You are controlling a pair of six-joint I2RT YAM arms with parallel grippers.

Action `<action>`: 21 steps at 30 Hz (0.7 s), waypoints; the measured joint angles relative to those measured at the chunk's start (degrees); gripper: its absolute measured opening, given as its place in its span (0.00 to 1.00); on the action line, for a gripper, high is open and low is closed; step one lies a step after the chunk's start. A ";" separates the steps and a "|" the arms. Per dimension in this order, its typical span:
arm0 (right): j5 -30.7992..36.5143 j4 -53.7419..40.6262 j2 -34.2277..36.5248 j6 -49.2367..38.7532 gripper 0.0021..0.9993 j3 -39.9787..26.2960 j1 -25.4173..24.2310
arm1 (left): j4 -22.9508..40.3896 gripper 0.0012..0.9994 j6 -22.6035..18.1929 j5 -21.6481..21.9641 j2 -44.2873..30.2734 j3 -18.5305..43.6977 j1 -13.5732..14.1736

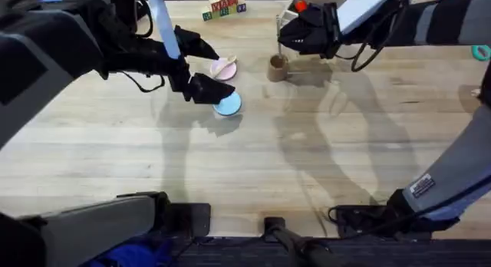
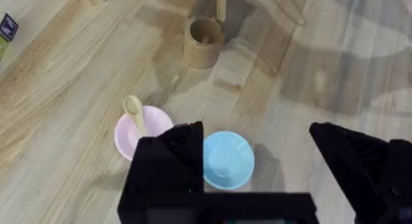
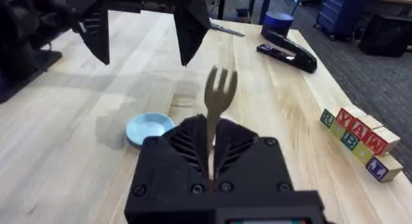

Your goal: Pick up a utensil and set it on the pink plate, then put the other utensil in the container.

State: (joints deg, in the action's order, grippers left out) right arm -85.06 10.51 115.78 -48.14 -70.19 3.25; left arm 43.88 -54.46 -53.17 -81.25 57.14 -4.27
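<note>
The table (image 1: 253, 159) is pale, straight-grained wood planking.

**Spoon and pink plate.** The spoon (image 2: 134, 114) is flat pale wood with an oval bowl. It rests on the pink plate (image 2: 125, 137), a small round matte dish. Its bowl overhangs the plate's rim on the side toward the cup, and its handle lies across the plate surface. Its long axis runs roughly from the plate centre outward toward the cup.

**Blue plate.** A round light-blue plate (image 2: 226, 159) of the same size sits just beside the pink plate.

**Left gripper.** The left gripper (image 2: 257, 166) hangs over the two plates. Its black fingers (image 2: 170, 159) are spread wide and hold nothing.

**Fork.** The fork (image 3: 217, 98) is slim, flat pale wood with short tines. The right gripper (image 3: 212, 153) clamps its handle between closed black fingers. The tines point up, crosswise to the gripper's fingers.

**Cup.** The cup (image 1: 277, 67) is a short tan cylinder with an open top, standing upright. In the overhead view the right gripper sits just beside and above it.

**Other items.** Lettered toy blocks (image 3: 360, 137) and a black stapler (image 3: 288, 48) lie near the table edges.
</note>
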 joint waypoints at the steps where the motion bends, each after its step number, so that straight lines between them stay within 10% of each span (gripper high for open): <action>1: 0.02 0.16 -0.01 0.16 0.03 0.00 0.00 | 0.00 1.00 0.00 0.00 0.00 0.00 0.00; 21: 0.20 7.76 3.13 6.09 0.03 0.00 0.00 | 0.02 1.00 -0.02 0.00 0.00 0.00 0.00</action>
State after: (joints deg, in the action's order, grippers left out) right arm -84.86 18.27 118.91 -42.06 -70.19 3.25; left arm 43.90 -54.48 -53.17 -81.26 57.14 -4.27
